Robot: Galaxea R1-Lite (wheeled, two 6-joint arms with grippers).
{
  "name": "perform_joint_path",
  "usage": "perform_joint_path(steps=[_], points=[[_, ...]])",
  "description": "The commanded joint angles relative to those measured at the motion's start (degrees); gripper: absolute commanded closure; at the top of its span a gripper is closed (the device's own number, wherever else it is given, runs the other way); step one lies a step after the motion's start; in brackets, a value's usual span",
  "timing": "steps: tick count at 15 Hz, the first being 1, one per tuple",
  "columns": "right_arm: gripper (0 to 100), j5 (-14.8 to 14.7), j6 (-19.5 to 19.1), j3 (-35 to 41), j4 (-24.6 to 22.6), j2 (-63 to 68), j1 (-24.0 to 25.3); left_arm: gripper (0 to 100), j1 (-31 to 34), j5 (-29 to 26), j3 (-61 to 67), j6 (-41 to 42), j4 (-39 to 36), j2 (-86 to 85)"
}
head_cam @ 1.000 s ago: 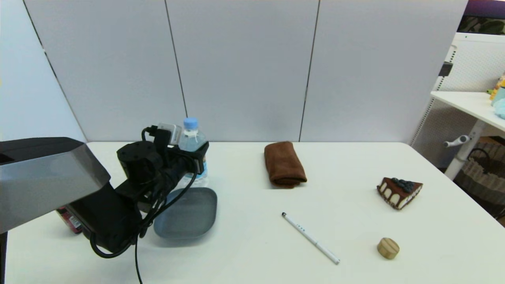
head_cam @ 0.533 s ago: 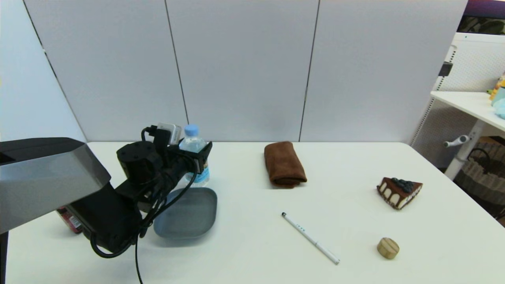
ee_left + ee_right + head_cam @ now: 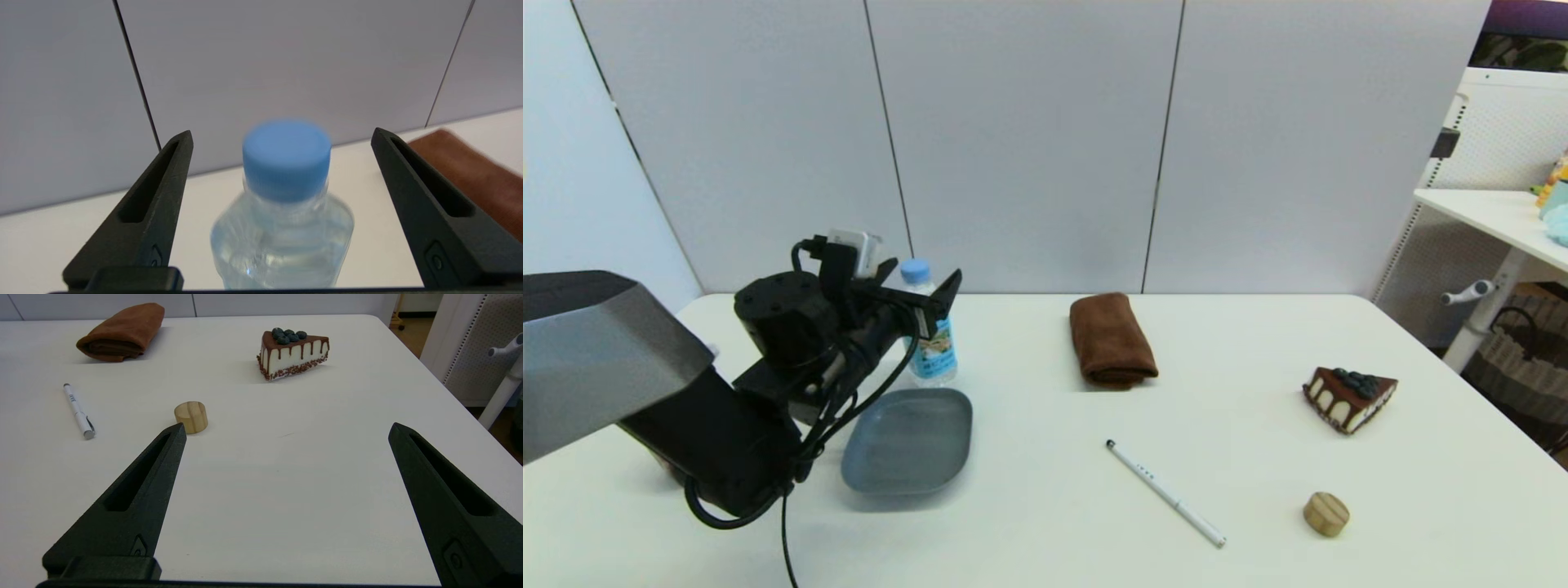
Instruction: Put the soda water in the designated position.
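Nearest the robot on the white bench [image 3: 1045,539], the right gripper [image 3: 286,433] hangs low over bare surface, jaws released and spread wide with nothing between them. Just past its left finger sits a small wooden cylinder [image 3: 191,416], with a white pen [image 3: 79,411] at about 9 o'clock from it. Farther on are a cake slice [image 3: 292,353] topped with blueberries and a folded brown towel [image 3: 121,332]. On the left side, a blue-grey dish [image 3: 908,441] lies near the front. Just beyond it, at 12 o'clock, the soda water [image 3: 929,339] stands upright on the bench, close to the back wall. The left gripper [image 3: 282,139] is level with the bottle's blue cap, jaws released, one finger on each side and clear of it.
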Motion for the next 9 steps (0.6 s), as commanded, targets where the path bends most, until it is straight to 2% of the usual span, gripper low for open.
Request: perform_joint_path(steps=[1, 3, 7, 9], points=[[0, 0.0, 0.0, 0.1, 0.0, 0.1, 0.0, 0, 0.3, 0.1, -1.6, 0.0, 8.2, -12.3], [0, 0.0, 0.0, 0.1, 0.0, 0.1, 0.0, 0, 0.3, 1.2, -4.3, 0.0, 18.8, -19.8], [0, 0.0, 0.0, 0.1, 0.0, 0.1, 0.0, 0, 1.4, 2.1, -11.7, 0.2, 47.4, -37.7], [0, 0.0, 0.0, 0.1, 0.0, 0.1, 0.0, 0, 4.5, 2.1, -14.5, 0.6, 56.3, -43.4]])
